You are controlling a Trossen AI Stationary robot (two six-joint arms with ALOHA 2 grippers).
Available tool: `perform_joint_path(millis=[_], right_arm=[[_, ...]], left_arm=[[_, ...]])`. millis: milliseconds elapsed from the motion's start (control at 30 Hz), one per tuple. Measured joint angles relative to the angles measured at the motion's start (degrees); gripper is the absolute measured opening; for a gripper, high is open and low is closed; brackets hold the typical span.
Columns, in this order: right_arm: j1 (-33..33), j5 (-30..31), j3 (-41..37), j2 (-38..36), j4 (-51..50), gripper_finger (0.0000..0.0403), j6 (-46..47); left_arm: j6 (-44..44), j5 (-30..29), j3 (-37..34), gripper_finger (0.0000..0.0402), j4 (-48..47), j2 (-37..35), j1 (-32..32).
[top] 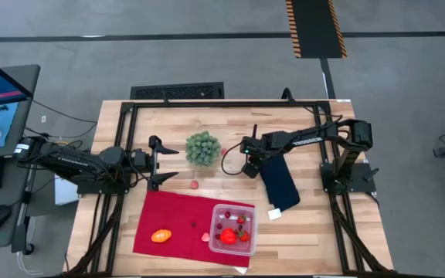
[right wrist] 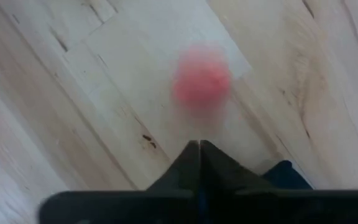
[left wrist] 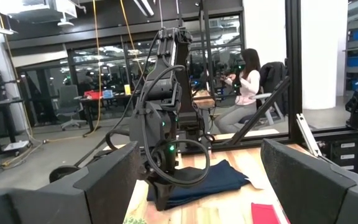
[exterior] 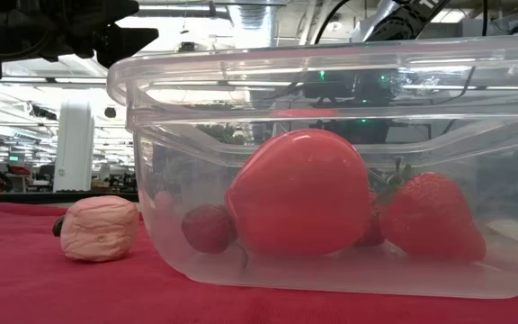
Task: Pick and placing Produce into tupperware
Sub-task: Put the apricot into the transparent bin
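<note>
- The tupperware (top: 232,228) sits at about 5 o'clock from the table's middle, resting on the 3 o'clock end of the red cloth (top: 172,220). From above it looks roughly square, with no clear long axis, and it has no lid.
- Inside it, the low view shows a big red fruit (exterior: 301,191) standing tall with its broad end up, a strawberry (exterior: 432,218) at its 3 o'clock side with its leafy end toward the big fruit, and a small dark red berry (exterior: 209,228) at its 8 o'clock side.
- An orange oval (top: 161,235) lies on the cloth at 9 o'clock from the tupperware, well apart from it, its long axis running roughly 9 to 3 o'clock.
- A pink lump (exterior: 99,229) rests on the cloth just beside the tupperware's wall, on its 9 o'clock side.
- A small red ball (top: 195,184) lies on bare wood (top: 307,232) just past the cloth's 12 o'clock edge, below the green bushy ball (top: 203,147).
- The left gripper (top: 154,162) is at 9 o'clock from the bushy ball, fingers spread wide and empty.
- The right gripper (right wrist: 199,149) is at 3 o'clock from the bushy ball, next to the dark blue cloth (top: 279,184); its fingertips are pressed together with nothing between them, above bare wood near a blurred red ball (right wrist: 201,79).
</note>
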Motion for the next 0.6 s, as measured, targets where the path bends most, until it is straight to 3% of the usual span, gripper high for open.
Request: perform_joint_path(millis=[133,600], right_arm=[[0.02,0.00,0.00,0.00,0.13,0.0013,-1.31],[-0.26,-0.02,6.04,0.02,0.44,0.0089,-9.90]], left_arm=[[0.02,0.00,0.00,0.0326,-0.37,-0.01,0.01],[0.04,-0.02,0.00,0.0326,-0.59,0.00,0.01]])
